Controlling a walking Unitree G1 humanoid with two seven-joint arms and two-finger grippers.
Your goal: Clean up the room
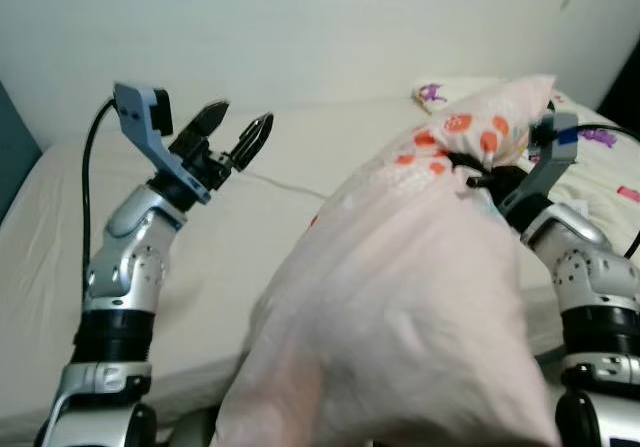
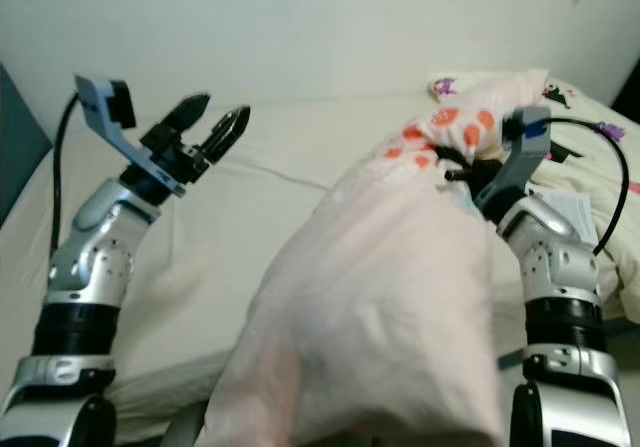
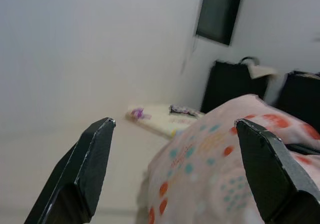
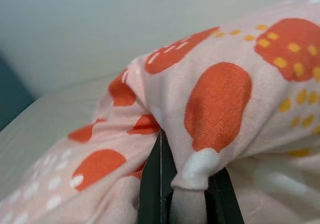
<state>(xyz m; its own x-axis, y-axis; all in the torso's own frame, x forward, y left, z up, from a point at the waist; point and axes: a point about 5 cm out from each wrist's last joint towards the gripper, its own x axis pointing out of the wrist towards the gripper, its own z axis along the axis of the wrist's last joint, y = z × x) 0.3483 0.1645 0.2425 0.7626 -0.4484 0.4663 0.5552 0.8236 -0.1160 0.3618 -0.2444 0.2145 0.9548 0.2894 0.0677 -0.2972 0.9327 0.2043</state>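
Right gripper [image 4: 182, 194] is clamped on a pinch of the pink pillow [image 1: 400, 297], near its upper corner with the orange spots, and holds it up over the near edge of the bed [image 1: 230, 237]. The bulk of the pillow sags down in front of the robot, toward the floor side. Left gripper [image 1: 232, 137] is raised over the mattress, fingers spread wide, gripping nothing, well apart from the pillow. Step in hand looks like moving the pillow onto the bed. Next move probably needs the left gripper to take a second hold on the fabric, or the right arm to swing the pillow toward the head end by the patterned bedding [image 1: 440, 92]; a single-corner pinch could slip.
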